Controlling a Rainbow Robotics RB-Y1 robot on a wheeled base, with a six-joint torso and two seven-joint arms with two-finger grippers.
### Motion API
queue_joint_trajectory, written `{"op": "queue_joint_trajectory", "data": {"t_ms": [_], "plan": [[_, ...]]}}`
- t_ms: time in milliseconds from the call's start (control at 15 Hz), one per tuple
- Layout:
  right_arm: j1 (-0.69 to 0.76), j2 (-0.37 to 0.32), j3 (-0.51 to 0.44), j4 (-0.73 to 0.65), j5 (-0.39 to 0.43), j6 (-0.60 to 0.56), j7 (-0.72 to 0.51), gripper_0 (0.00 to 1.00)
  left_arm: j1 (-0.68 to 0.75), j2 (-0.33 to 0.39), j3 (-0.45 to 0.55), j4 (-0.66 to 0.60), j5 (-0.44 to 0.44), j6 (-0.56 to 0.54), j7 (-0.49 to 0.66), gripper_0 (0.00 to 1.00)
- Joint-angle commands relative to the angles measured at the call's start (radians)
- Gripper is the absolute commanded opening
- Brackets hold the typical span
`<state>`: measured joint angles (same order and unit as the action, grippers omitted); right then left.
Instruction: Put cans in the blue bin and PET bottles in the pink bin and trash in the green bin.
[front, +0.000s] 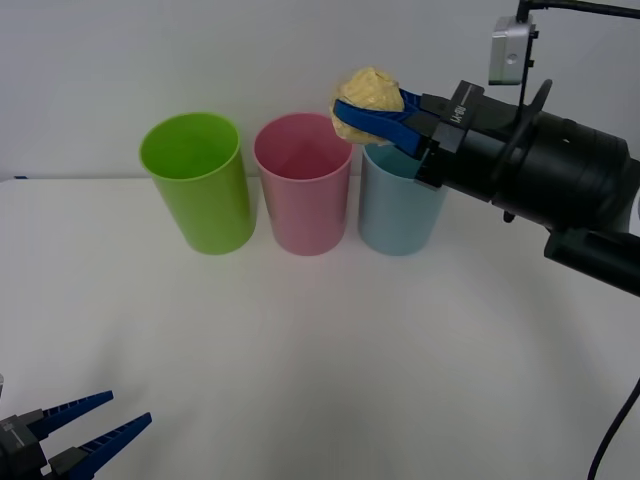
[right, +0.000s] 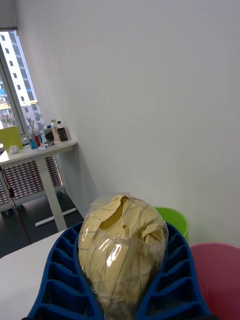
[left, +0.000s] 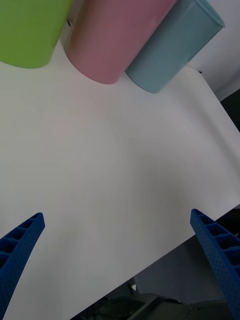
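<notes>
the right end effector (front: 372, 112) is clenched on the trash (front: 367, 100), holding it aloft between the rims of the pink bin (front: 302, 185) and the blue bin (front: 400, 205). the green bin (front: 197, 180) stands at the far end of the row, toward the robot's left, beyond the pink one; the carry likely runs that way. the left end effector (front: 95, 420) waits released, low over the near desk (front: 320, 330).
</notes>
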<state>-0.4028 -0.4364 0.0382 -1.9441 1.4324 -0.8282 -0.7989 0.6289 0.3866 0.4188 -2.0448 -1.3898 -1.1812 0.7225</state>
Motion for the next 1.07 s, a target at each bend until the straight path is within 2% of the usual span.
{"op": "queue_joint_trajectory", "data": {"t_ms": [67,200,667,1067], "plan": [[-0.111,0.002,0.101,0.079,0.06,0.097,-0.057,0.0,0.0,0.0,0.0,0.0,0.0,0.0,0.0,1.0],[-0.195,0.025,0.149,0.174,0.082,0.12,-0.062,0.0,0.0,0.0,0.0,0.0,0.0,0.0,0.0,1.0],[-0.462,0.163,0.216,0.496,0.233,0.121,-0.083,0.0,0.0,0.0,0.0,0.0,0.0,0.0,0.0,1.0],[-0.711,0.231,0.39,0.815,0.241,0.259,-0.115,0.0,0.0,0.0,0.0,0.0,0.0,0.0,0.0,1.0]]}}
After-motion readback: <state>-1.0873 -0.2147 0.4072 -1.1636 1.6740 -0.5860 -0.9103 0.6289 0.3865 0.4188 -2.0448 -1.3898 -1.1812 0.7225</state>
